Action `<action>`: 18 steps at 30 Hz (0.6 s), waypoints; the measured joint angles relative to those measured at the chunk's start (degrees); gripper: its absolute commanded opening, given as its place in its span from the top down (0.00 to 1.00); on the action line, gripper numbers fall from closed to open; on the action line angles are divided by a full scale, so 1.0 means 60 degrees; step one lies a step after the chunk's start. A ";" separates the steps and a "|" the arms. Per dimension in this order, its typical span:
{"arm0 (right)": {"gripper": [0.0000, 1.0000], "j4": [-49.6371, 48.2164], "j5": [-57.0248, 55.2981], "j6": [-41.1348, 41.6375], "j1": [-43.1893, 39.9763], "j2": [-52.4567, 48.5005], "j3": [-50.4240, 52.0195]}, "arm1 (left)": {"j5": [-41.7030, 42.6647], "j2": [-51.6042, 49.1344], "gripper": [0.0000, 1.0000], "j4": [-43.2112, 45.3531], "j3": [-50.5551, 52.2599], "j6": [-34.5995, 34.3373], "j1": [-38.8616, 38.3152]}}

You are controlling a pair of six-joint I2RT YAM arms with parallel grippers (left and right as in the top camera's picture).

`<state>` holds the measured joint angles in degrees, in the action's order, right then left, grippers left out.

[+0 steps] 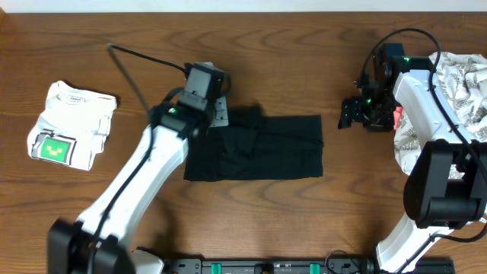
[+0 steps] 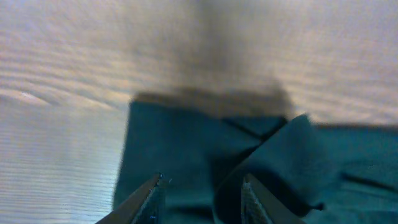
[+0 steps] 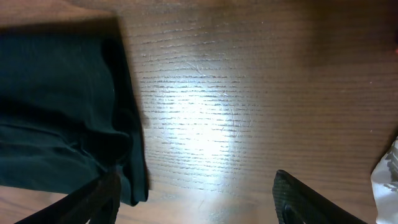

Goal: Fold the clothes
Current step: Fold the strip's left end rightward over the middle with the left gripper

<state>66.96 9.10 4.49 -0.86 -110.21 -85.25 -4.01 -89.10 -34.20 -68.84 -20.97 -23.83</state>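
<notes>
One of the clothes, a black garment [image 1: 255,146], lies folded into a wide rectangle at the table's middle. My left gripper [image 1: 220,114] hovers over its upper left corner. In the left wrist view this gripper [image 2: 203,180] has its fingers apart above the dark fabric [image 2: 186,143], with a raised fold [image 2: 292,155] beside the right finger and nothing pinched. My right gripper [image 1: 347,114] stands just right of the garment. In the right wrist view it [image 3: 198,177] is wide open over bare wood, its left finger by the garment's edge [image 3: 130,124].
A folded white shirt with a green print [image 1: 72,125] lies at the left. A heap of white patterned cloth [image 1: 464,91] sits at the right edge behind my right arm. A black cable [image 1: 144,55] loops in the air from my left arm.
</notes>
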 measured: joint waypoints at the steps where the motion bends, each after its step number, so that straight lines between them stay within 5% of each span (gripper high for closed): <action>1: 0.24 0.0018 0.0000 0.0000 0.0000 0.0000 0.0000 | 0.0135 -0.0244 0.60 0.0007 0.0000 -0.0018 0.0000; 11: 0.24 0.0120 0.0000 0.0000 0.0000 0.0000 0.0000 | 0.2732 -0.2973 0.70 0.0510 0.0004 -0.0255 -0.0474; 18: 0.24 0.0120 0.0000 0.0000 0.0000 0.0000 0.0000 | 0.3544 -0.3064 0.69 0.0852 0.0007 -0.0324 -0.1526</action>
<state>67.68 9.10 4.49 -0.86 -110.21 -85.25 17.26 -107.48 -29.08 -68.79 -22.92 -32.99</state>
